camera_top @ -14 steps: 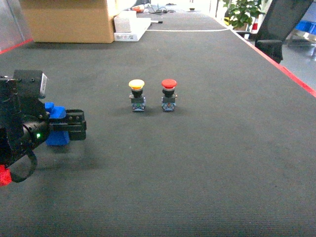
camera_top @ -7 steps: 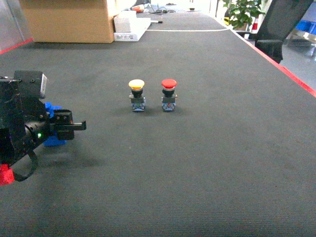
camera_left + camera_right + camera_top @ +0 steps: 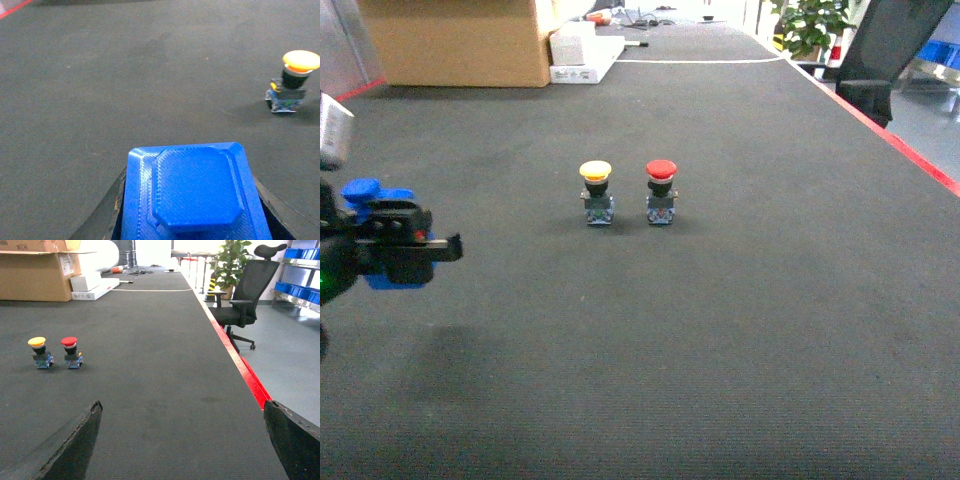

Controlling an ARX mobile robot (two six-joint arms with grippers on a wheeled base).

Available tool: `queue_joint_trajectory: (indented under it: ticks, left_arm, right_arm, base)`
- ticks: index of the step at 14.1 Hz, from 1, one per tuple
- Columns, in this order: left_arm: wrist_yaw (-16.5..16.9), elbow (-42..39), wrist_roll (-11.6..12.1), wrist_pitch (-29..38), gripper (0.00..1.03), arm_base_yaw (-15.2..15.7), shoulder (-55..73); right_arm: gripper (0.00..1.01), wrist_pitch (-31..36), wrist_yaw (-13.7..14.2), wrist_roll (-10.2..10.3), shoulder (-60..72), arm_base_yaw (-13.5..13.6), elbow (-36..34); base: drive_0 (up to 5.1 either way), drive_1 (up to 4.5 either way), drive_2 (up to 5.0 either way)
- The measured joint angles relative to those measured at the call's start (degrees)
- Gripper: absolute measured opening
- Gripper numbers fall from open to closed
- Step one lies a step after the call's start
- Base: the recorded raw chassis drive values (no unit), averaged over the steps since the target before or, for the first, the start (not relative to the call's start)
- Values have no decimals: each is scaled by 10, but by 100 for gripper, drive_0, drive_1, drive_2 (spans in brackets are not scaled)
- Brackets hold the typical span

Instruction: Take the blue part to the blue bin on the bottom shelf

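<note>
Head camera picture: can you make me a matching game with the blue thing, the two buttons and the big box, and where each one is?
Things:
1. blue part
2. yellow-capped button
3. red-capped button
4. cardboard box

Places:
A. far back, on the left
B. gripped by the left gripper
C. right one of the standing pair
D. left one of the standing pair

Pairs: 1-B, 2-D, 3-C, 4-A
</note>
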Motion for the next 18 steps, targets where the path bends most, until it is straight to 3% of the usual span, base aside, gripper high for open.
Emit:
queue_joint_trajectory:
  ticks: [1,2,3,4,5,8,14,18]
  left_arm:
    - [0,-35,-9,-33,44,0,-77]
    - [1,-91,-9,-118,44,1,-271]
    - [-16,-121,-7,-294,44,-26,-545]
    - [-73,-148,-8,-495,44,-73,-781]
    - [-100,-148,-22,-603,44,-93,-906]
    - [-109,-148,-25,-610,44,-82,-911]
    - [-136,-160,-20,-615,44,-105,-909]
    - [-141,-160,-18,-614,44,-103,-908]
  right_arm:
    - [98,0,0,0,0,0,0]
    - [98,0,0,0,0,0,0]
    - [98,0,0,0,0,0,0]
    - [98,0,0,0,0,0,0]
    - [98,0,0,0,0,0,0]
    - [98,0,0,0,0,0,0]
    - [98,0,0,0,0,0,0]
    - [98,0,0,0,0,0,0]
  base:
    - [0,0,0]
    - [0,0,0]
    - [0,0,0]
    - [0,0,0]
    - [0,0,0]
    - [0,0,0]
    - [0,0,0]
    - [0,0,0]
